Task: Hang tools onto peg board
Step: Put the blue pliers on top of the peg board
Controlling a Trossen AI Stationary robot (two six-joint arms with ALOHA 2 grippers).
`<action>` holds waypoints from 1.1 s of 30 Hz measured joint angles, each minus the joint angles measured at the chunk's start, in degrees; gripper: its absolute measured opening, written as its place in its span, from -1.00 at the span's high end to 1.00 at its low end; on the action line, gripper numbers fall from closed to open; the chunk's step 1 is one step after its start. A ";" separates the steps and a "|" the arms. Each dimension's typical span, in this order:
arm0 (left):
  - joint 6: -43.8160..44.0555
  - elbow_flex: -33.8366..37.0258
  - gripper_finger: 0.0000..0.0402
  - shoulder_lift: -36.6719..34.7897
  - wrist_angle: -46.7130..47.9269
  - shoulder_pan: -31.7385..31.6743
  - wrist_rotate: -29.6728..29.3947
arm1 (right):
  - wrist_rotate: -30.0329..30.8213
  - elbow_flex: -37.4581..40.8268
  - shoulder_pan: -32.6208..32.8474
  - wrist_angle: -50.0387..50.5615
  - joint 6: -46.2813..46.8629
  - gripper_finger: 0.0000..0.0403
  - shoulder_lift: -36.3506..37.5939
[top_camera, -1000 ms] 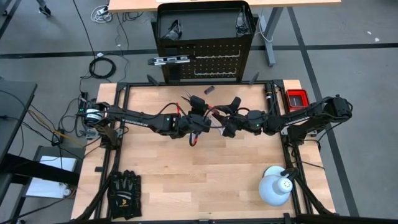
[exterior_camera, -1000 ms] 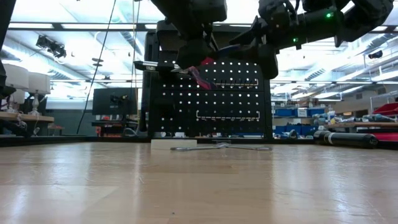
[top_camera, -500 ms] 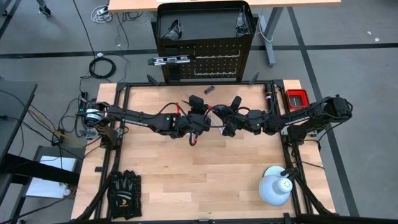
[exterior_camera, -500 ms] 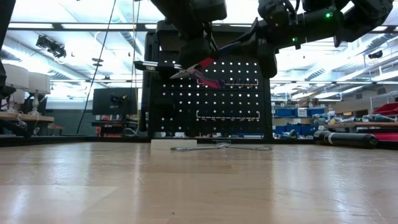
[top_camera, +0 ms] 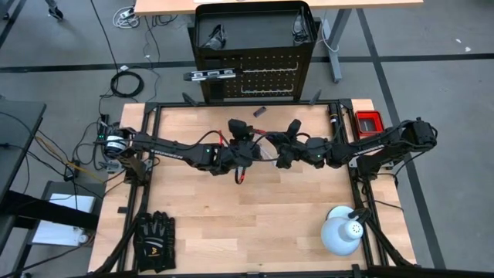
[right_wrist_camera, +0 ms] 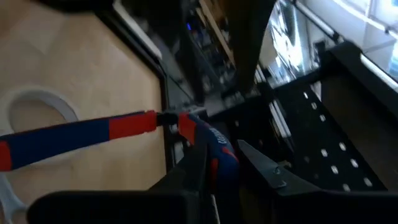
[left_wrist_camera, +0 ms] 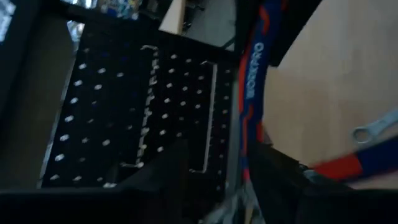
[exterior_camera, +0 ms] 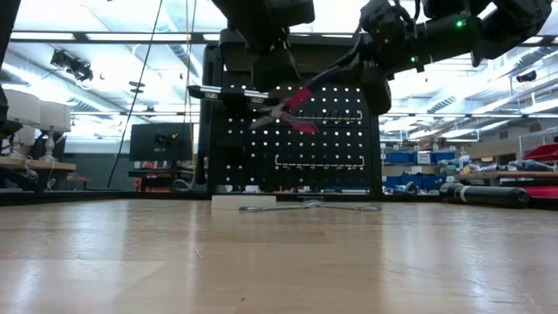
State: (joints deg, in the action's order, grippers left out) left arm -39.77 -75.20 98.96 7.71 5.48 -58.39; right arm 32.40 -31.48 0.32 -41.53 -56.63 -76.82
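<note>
The pliers (exterior_camera: 292, 109), with red and blue handles, hang in the air in front of the peg board (exterior_camera: 288, 148), between my two grippers. My right gripper (right_wrist_camera: 217, 180) is shut on one handle. My left gripper (left_wrist_camera: 239, 186) is open, its fingers on either side of the pliers' head. The second handle (right_wrist_camera: 93, 134) sticks out free. A silver level bar (top_camera: 208, 75) hangs at the peg board's (top_camera: 255, 77) left edge. Two silver wrenches (exterior_camera: 305, 207) and a white tape roll (right_wrist_camera: 37, 102) lie on the table under the arms. My right gripper pinches one pliers handle (right_wrist_camera: 214, 146) between its two fingers, toward that handle's free end. The fingers come about level from the table's right side. The pliers are clear of the table, handles spread, head (exterior_camera: 261, 118) pointing toward my left gripper. My left gripper's fingers (left_wrist_camera: 280, 180) flank the pliers' head; I cannot tell whether they touch it.
Black gloves (top_camera: 154, 239) lie at the near left corner and a white dome lamp (top_camera: 342, 232) stands at the near right. A small red box (top_camera: 368, 121) sits at the far right edge. A black frame (top_camera: 150, 154) borders the table.
My right gripper has taken hold of one pliers handle. My left wrist has rolled. The pliers have swung: their handles now spread wider and the head has tipped lower, while both arms have stayed in place.
</note>
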 joint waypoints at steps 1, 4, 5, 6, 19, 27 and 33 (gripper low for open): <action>0.43 -0.02 0.12 -0.02 0.32 0.54 -0.67 | 1.13 0.00 0.00 -0.02 0.04 0.67 0.00; 4.02 -0.02 0.07 -0.75 3.83 2.15 0.64 | 3.07 0.00 -0.02 0.03 0.12 0.67 0.00; 5.77 -0.02 0.07 -1.01 5.17 2.65 1.17 | 3.82 0.00 0.00 0.12 0.43 0.67 0.00; 7.81 -0.02 0.07 -1.10 6.84 3.13 1.10 | 4.72 0.00 0.00 0.06 1.02 0.67 0.00; 39.23 6.05 0.07 -1.07 14.32 10.23 -4.26 | 8.88 -9.95 1.59 1.44 2.65 0.67 0.79; 45.56 17.14 0.06 -1.07 -4.59 14.60 -5.40 | 10.17 -23.31 2.64 11.93 5.14 0.67 0.76; 51.01 21.61 0.06 -1.07 -10.23 17.33 -6.54 | 10.18 -33.33 0.67 13.41 4.98 0.66 0.76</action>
State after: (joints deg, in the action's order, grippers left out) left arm 11.25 -53.59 97.89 -2.52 22.81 -64.93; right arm 42.57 -64.81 0.99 -28.12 -51.65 -76.05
